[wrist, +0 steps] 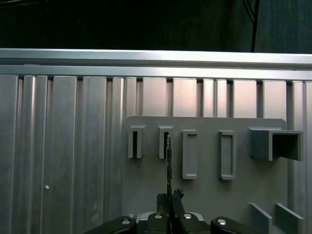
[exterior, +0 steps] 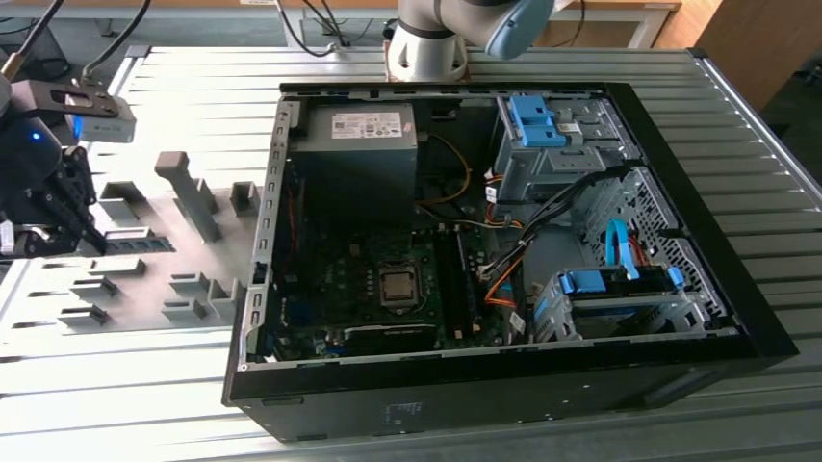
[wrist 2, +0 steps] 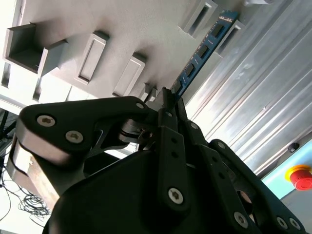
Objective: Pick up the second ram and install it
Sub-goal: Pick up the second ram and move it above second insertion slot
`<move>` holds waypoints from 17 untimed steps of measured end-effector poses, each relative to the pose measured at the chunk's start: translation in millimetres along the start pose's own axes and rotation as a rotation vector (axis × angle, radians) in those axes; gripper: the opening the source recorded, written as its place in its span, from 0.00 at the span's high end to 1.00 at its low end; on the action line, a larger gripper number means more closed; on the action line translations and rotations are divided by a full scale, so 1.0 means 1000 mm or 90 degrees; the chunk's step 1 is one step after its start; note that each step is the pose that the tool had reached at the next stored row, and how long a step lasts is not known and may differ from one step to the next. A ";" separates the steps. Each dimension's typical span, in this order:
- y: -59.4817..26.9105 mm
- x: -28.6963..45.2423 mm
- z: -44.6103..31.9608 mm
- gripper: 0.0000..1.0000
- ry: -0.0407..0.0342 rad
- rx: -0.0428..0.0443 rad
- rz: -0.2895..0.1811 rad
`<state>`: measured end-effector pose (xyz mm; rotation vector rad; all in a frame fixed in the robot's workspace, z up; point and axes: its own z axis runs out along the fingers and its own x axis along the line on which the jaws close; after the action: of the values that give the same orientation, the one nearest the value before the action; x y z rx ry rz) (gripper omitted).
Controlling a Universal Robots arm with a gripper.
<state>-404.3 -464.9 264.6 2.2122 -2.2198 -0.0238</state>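
Fingers [wrist 2: 168, 114] clamped on one end of memory stick [wrist 2: 201, 53] | stick in the air above grey holder [exterior: 154, 217] on desk [exterior: 129, 385], exterior view's left of computer case [exterior: 514, 371] | likely best: carry straight, level, no twist

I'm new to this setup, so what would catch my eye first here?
The open computer case takes the middle of the exterior view. At the exterior view's left, the gripper sits over the grey fixture plate, shut on the blue-green second ram, seen in the second wrist view.
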 end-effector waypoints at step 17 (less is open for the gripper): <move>0.0004 0.0000 -0.0013 0.86 0.0017 0.0002 0.004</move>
<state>-404.7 -464.9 265.9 2.2033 -2.2262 -0.0204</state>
